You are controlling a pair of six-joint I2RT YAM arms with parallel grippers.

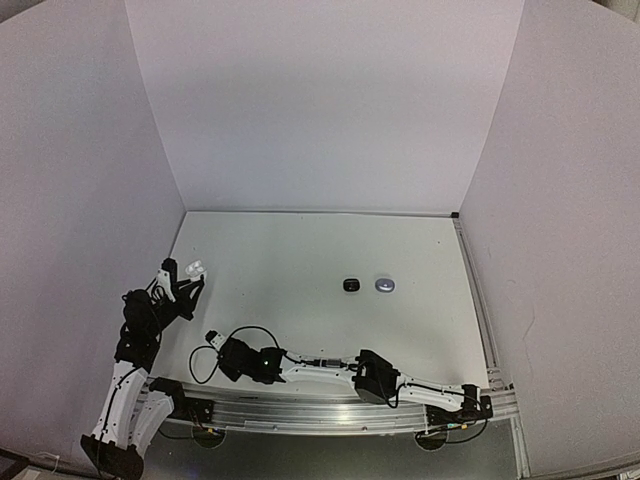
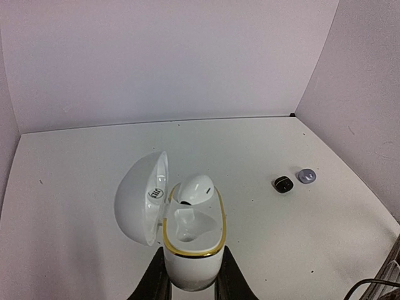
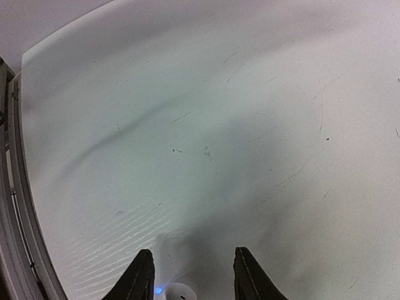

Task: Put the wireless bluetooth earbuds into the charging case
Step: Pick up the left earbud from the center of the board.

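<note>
A glossy white pebble-shaped plastic charging case is being clamped at its base by the left gripper, a finger pressing on each side, at the left of the pale table. Its gold-rimmed oval mouth is facing up, the long axis of that mouth is running away from the wrist, and the domed lid is hanging open to the left. One white bean-shaped plastic earbud is sitting in the far socket, rounded end up and its length leaning toward the far right. The near socket is showing empty.

The right gripper is being held low over the table with its fingers apart. A small white rounded thing is showing between them at the lower edge, seemingly touched by neither, and what it is cannot be told.

Such a bud is judged light, hard and slippery, best taken across its broad flanks, narrow end down.

A small black rounded piece and a small silvery-grey rounded piece are lying just beside each other, well apart from the case.
</note>
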